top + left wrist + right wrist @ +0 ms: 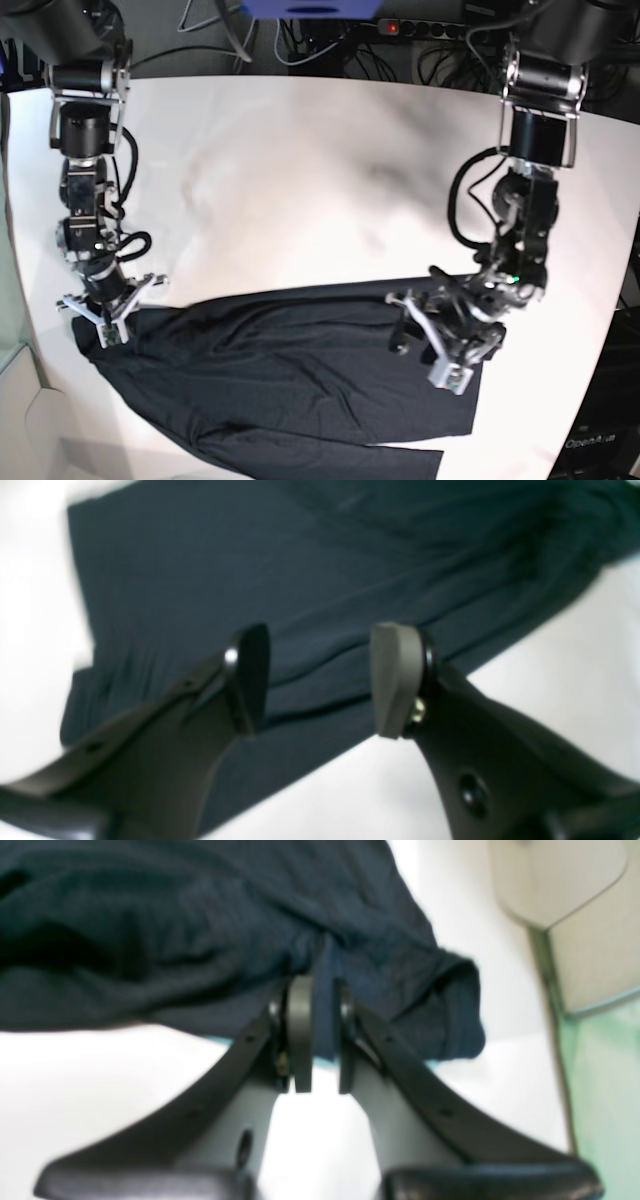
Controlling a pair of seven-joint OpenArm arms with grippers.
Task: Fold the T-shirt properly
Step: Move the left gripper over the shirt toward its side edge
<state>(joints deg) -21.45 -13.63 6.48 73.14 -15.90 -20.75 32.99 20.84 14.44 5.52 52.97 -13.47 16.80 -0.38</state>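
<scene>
Right pincer [320, 1035], at the base view's left: nearly closed, pinching a fold of the T-shirt [290, 370] at its edge. Shirt lies spread, wrinkled, across the near part of the white table [300, 180]. Left pincer [320, 680], base view's right: jaws half open, holding nothing, poised over the shirt's other end.

Risk, as judged: with only one side gripped, any pull may drag or bunch the cloth; a thin pinch could slip.

No containers seen.
</scene>
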